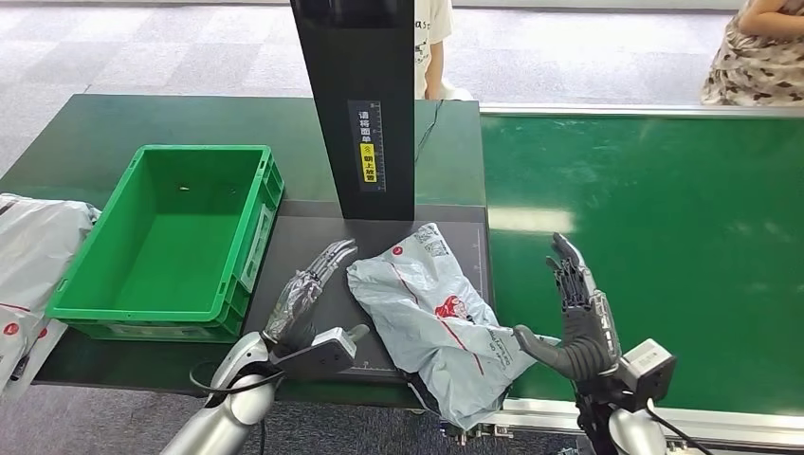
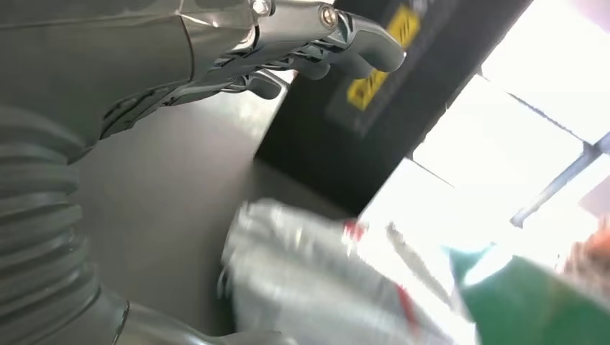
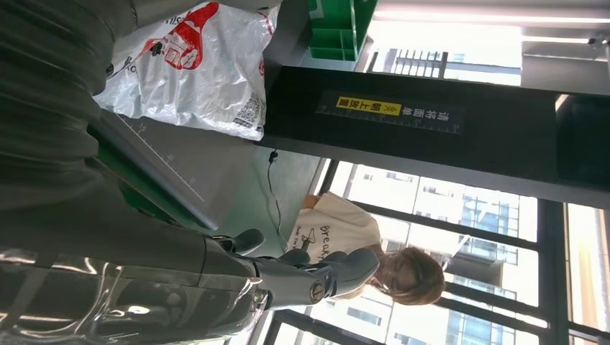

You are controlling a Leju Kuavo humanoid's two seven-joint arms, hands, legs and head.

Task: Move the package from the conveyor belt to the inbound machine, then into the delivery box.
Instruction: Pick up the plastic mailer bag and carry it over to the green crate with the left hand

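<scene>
Both hands, left hand [image 1: 308, 294] and right hand [image 1: 578, 313], spread empty; clasp grey mailer package [image 1: 431, 313], swing toward green crate [image 1: 248, 248] at 9 o'clock.

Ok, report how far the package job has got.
Done: the package lies on the inbound machine's dark plate, off the conveyor belt. In hand: nothing; the left hand and right hand flank it, fingers apart. Left: lifting it into the green delivery box.

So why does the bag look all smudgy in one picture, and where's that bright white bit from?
Left wrist view: the package is smeared by motion blur, and window light washes it out white. Head view: it is sharp, with a pale glare stripe on the conveyor belt. Right wrist view: sharp, with bright windows behind.
</scene>
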